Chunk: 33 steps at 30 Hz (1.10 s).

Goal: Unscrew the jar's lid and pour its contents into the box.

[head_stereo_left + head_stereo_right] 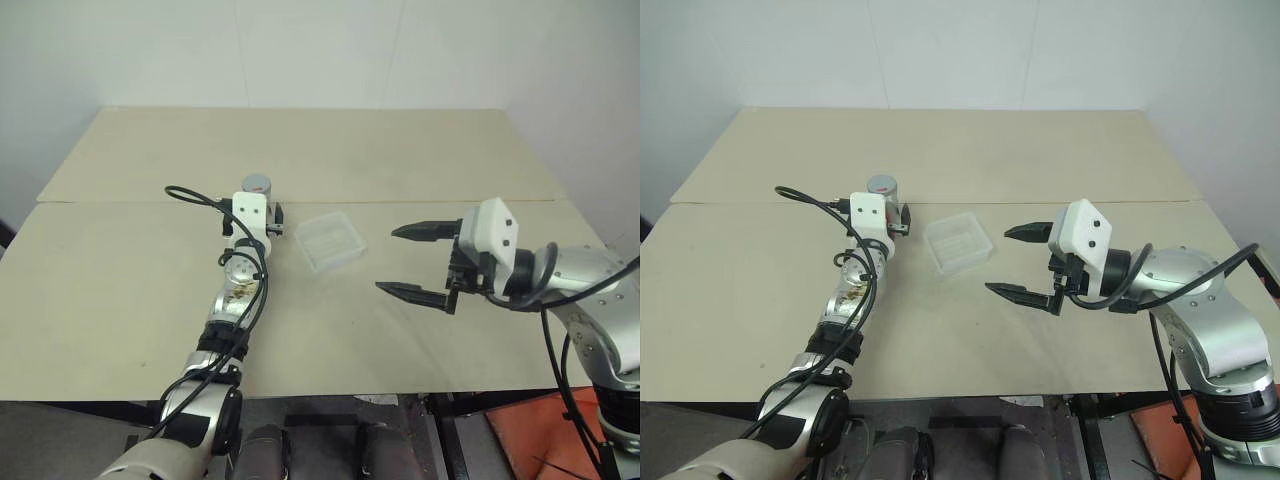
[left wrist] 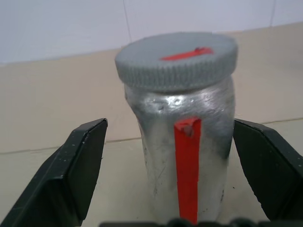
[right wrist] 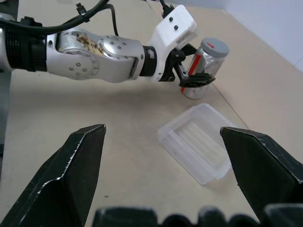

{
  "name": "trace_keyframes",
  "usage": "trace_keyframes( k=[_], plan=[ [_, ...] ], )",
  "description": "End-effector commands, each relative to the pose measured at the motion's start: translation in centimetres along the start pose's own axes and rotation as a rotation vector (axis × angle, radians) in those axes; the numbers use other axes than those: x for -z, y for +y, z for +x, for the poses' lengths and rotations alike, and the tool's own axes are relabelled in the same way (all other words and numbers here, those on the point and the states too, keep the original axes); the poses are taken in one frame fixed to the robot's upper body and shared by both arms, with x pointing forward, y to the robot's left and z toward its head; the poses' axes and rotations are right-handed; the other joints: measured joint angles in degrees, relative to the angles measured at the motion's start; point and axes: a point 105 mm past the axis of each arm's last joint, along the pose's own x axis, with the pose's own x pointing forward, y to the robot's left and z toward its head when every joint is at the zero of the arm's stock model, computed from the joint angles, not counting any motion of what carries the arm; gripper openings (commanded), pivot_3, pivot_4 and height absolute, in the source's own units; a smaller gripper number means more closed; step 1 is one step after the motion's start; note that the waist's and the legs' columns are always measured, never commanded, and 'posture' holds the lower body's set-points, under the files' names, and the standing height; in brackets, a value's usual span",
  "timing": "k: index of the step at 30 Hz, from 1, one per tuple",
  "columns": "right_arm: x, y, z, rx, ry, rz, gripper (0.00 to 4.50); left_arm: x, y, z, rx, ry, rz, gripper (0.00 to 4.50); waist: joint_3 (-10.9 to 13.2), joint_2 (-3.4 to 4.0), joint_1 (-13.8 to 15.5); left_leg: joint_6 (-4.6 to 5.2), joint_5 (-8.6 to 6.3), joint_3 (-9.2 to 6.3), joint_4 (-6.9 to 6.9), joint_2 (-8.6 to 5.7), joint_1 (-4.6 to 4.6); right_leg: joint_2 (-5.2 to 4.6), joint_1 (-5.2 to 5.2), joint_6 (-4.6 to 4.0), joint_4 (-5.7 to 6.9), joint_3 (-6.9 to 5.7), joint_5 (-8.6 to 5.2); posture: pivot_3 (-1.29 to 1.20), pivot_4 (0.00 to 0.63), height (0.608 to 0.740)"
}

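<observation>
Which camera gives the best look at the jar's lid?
The left wrist view: the lid sits close up, its ridged rim and red mark plain. In the head views it is a small grey disc behind the left end effector; the right wrist view shows it distant.

A bare test room or lab: two plain pale wooden tabletops (image 1: pixel 120 290) pushed together against blank white walls (image 1: pixel 300 50), orange floor (image 1: pixel 520 440) below the right claw (image 1: pixel 418 262).

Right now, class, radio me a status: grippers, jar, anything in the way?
Left gripper open, fingers either side of jar, not closed. Right gripper open, empty, near box. Lid on. Nothing in the way.
</observation>
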Motion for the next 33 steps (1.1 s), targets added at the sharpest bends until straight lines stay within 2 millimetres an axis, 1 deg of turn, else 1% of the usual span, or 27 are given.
trace_keyframes(
  k=[1, 8, 15, 17, 19, 23, 24, 30, 32, 33],
  plan=[
    [-1.7, -0.2, -0.8, 0.029, -0.047, -0.062, 4.50, -1.9, 0.2, 1.0, -0.041, -0.060, -0.063, 4.48, 0.00, -0.01, 0.02, 0.00, 0.00, 0.00, 0.00, 0.00, 0.00, 0.00, 0.00, 0.00, 0.00, -0.01, 0.00, 0.00, 0.150, 0.740],
    [-2.0, 0.1, -1.2, 0.023, -0.047, -0.063, 4.50, -2.6, -0.7, 1.6, -0.025, -0.090, -0.060, 4.48, 0.01, -0.02, 0.00, 0.00, 0.00, -0.03, 0.00, 0.00, -0.02, 0.00, 0.00, 0.01, -0.02, -0.03, 0.00, 0.00, 0.150, 0.740],
    [-2.0, 0.3, -1.4, 0.022, -0.043, -0.060, 4.50, -2.8, -1.4, 1.9, -0.028, -0.095, -0.066, 4.48, 0.01, -0.02, 0.00, 0.00, 0.00, -0.03, 0.00, 0.00, -0.02, -0.01, 0.01, 0.02, -0.01, -0.04, 0.01, 0.00, 0.150, 0.740],
    [-2.0, 0.4, -1.5, 0.020, -0.043, -0.060, 4.50, -3.0, -1.5, 2.0, -0.034, -0.097, -0.071, 4.08, 0.02, -0.04, 0.00, 0.00, 0.00, -0.03, 0.00, 0.00, -0.02, -0.01, 0.00, 0.02, -0.01, -0.04, 0.01, 0.00, 0.150, 0.740],
    [-2.0, 0.5, -1.4, 0.018, -0.044, -0.060, 4.50, -3.1, -1.6, 2.1, -0.033, -0.100, -0.073, 3.55, 0.03, -0.05, -0.01, 0.00, 0.00, -0.04, 0.00, 0.00, -0.03, -0.01, 0.00, 0.02, -0.02, -0.04, 0.01, 0.00, 0.150, 0.740],
    [-2.3, 0.8, -1.2, 0.007, -0.058, -0.063, 4.50, -2.9, -1.7, 2.0, -0.030, -0.102, -0.073, 2.19, 0.03, -0.05, -0.01, 0.00, 0.00, -0.04, 0.00, 0.00, -0.03, -0.01, 0.00, 0.02, -0.01, -0.04, 0.01, 0.00, 0.150, 0.740],
    [-2.5, 0.9, -1.1, 0.001, -0.065, -0.063, 4.50, -2.9, -1.7, 2.0, -0.030, -0.102, -0.073, 1.98, 0.03, -0.05, -0.01, 0.00, 0.00, -0.04, 0.00, 0.00, -0.03, -0.01, 0.00, 0.02, -0.01, -0.04, 0.01, 0.00, 0.150, 0.740],
    [-2.8, 1.5, -0.5, -0.030, -0.090, -0.058, 4.50, -2.9, -1.1, 1.9, -0.021, -0.104, -0.070, 1.99, 0.03, -0.05, -0.02, 0.00, 0.00, -0.04, 0.00, 0.00, -0.03, -0.01, 0.00, 0.02, -0.02, -0.04, 0.01, 0.00, 0.150, 0.740],
    [-3.0, 1.6, 0.1, -0.046, -0.109, -0.060, 4.50, -3.3, -0.8, 1.8, 0.040, -0.125, -0.045, 1.99, 0.03, -0.05, -0.14, 0.00, 0.00, -0.04, 0.00, 0.00, -0.03, -0.01, 0.00, 0.02, -0.01, -0.04, 0.01, 0.00, 0.150, 0.740],
    [-3.2, 1.7, 0.5, -0.054, -0.120, -0.064, 4.50, -3.8, -0.6, 1.5, 0.106, -0.141, -0.030, 1.99, 0.03, -0.04, -0.46, -0.01, 0.00, -0.03, 0.00, 0.00, -0.02, -0.01, -0.02, 0.02, 0.00, -0.04, 0.01, 0.00, 0.150, 0.740]
  ],
)
